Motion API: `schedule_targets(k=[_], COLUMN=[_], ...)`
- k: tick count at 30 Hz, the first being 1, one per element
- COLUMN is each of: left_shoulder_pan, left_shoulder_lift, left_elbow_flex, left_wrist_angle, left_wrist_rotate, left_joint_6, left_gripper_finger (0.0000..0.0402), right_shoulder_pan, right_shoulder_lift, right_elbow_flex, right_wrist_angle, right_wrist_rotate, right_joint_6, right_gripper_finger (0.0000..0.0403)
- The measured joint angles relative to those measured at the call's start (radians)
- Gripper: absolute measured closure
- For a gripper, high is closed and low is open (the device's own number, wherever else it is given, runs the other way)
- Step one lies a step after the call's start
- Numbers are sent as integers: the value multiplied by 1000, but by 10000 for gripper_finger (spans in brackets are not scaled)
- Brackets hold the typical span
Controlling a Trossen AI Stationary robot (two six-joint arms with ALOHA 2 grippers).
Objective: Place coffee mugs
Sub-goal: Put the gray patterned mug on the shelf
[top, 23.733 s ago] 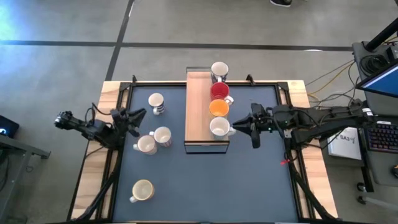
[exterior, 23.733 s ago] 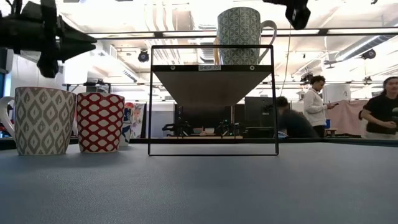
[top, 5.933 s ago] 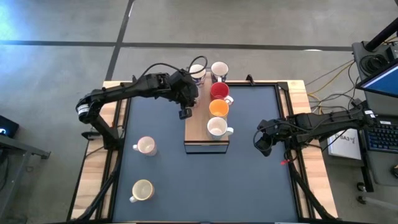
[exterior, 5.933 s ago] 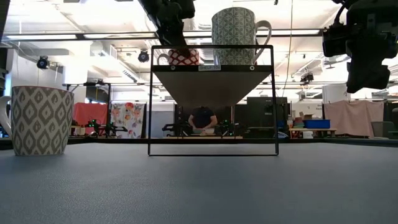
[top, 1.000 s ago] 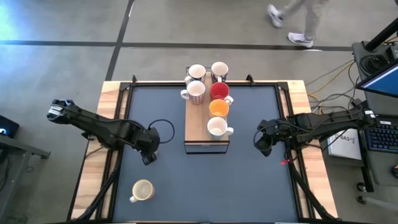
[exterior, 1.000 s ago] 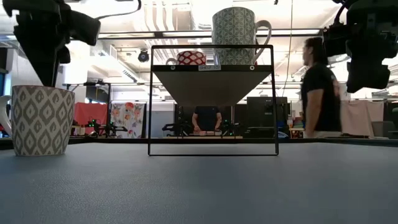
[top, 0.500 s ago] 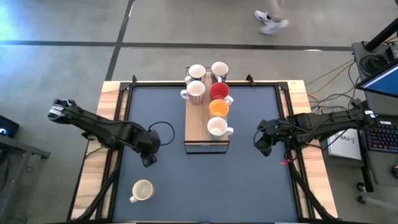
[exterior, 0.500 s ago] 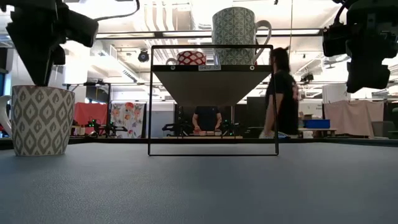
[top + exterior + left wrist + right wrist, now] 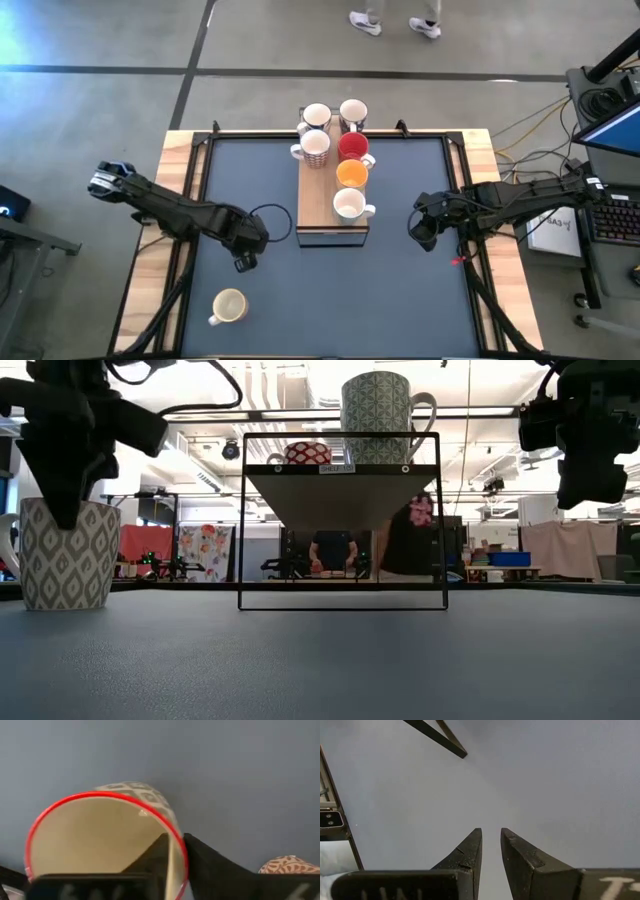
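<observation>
My left gripper (image 9: 243,258) stands over the grey diamond-patterned, red-rimmed coffee mug (image 9: 68,560) left of the rack and is shut on its rim; from above the arm hides the mug. A cream mug (image 9: 229,305) stands nearer the table's near edge and also shows as a brown-patterned mug (image 9: 287,865) in the left wrist view. Several mugs, white, red, orange and patterned, stand on the wooden rack (image 9: 315,200). My right gripper (image 9: 422,235) hovers slightly open on the right side, holding nothing. My left gripper (image 9: 175,855) has the mug's wall at the rim (image 9: 173,829), one finger inside the cup and one outside. The fingers come from above, pointing down. The mug stands upright with its base (image 9: 65,605) on the table.
The rack's black wire frame (image 9: 340,600) stands mid-table with a green-patterned mug (image 9: 380,420) on top. The table's wooden border (image 9: 180,150) rings the dark mat. A person's feet (image 9: 395,22) pass beyond the far edge.
My left gripper has moved down and a little toward the table's right and near edges, lowering its fingers over the rim of the diamond-patterned mug. The mug has stayed on the table. A person has walked across behind the table.
</observation>
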Motion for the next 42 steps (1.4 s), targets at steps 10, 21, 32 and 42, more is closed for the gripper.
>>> schedule_targets(k=[10, 21, 32, 42], left_shoulder_pan=[2, 44, 82, 122], left_shoulder_lift=[-1, 0, 0, 38], left_elbow_flex=[45, 229, 380, 477], left_wrist_angle=[10, -110, -134, -130], left_wrist_rotate=[4, -71, -213, -273], left_joint_6=[40, 179, 312, 433], left_gripper_finger=[395, 394, 394, 395], right_shoulder_pan=[0, 0, 0, 0], right_shoulder_lift=[0, 0, 0, 0], right_elbow_flex=[0, 0, 0, 0], right_wrist_angle=[0, 0, 0, 0], right_wrist_rotate=[0, 0, 0, 0], right_joint_6=[0, 0, 0, 0], right_gripper_finger=[342, 342, 342, 342])
